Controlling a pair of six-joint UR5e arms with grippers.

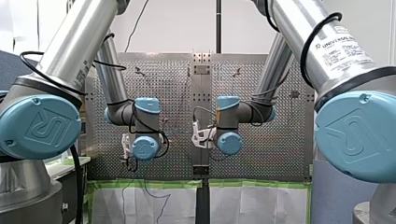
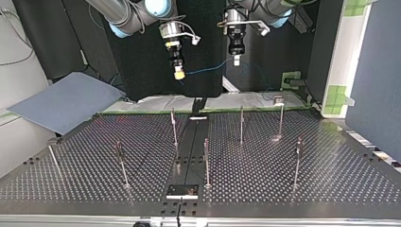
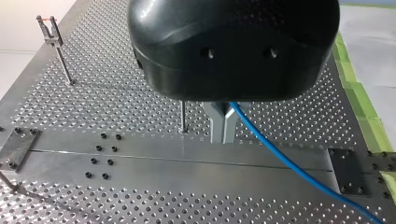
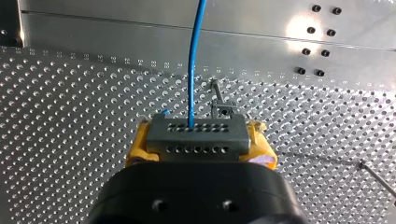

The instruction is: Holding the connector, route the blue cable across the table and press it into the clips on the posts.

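Holding connector and blue cable aloft over the table.
My right gripper clamps the connector between yellow pads; my left gripper pinches the cable further along, probably to stretch the span for routing. Posts stand unthreaded below; their clips are too small to make out.

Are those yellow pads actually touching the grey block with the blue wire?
Touching. The right wrist view shows my right gripper's yellow pads pressed against both ends of the connector.
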